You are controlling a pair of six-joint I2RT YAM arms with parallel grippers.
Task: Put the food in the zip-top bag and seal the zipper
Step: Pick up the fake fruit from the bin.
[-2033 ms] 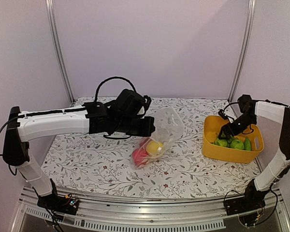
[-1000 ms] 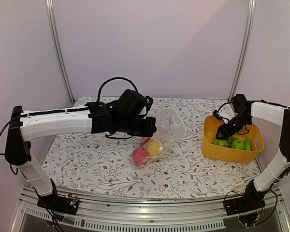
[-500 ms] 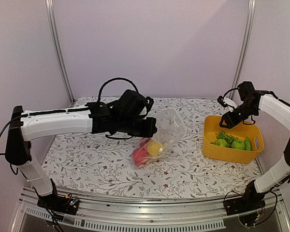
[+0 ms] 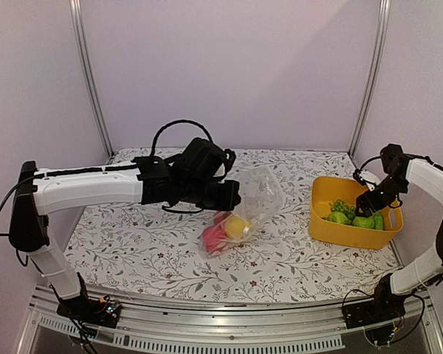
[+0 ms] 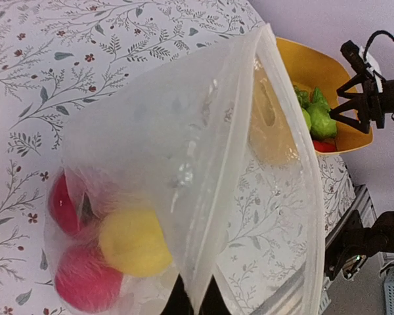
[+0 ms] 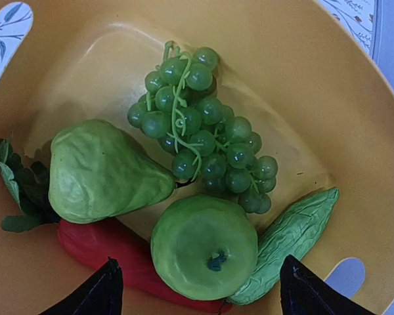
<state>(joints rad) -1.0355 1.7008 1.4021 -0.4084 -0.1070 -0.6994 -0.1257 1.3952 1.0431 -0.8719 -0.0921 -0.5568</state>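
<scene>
My left gripper (image 4: 229,196) is shut on the rim of the clear zip-top bag (image 4: 259,190), holding its mouth up and open. The pinched rim shows between the jaws of the left gripper (image 5: 196,303), and the zipper (image 5: 247,131) runs along the mouth. Two red balls (image 5: 84,278) and a yellow ball (image 5: 134,241) lie inside. My right gripper (image 4: 367,207) hangs open over the yellow tub (image 4: 319,226). Between the right gripper (image 6: 200,293) jaws sits a green apple (image 6: 203,246), beside a cucumber (image 6: 293,232), grapes (image 6: 204,131), a green pear (image 6: 97,172), a red carrot (image 6: 90,245) and leafy greens (image 6: 16,190).
The floral tablecloth (image 4: 162,258) covers the table. The yellow tub stands at the right, close to the right frame post (image 4: 369,81). The left arm (image 4: 88,188) stretches across the table's left half.
The right gripper rose from the tub's left side, swung right, came down over the food and opened wider. The left gripper and bag have stayed still.
</scene>
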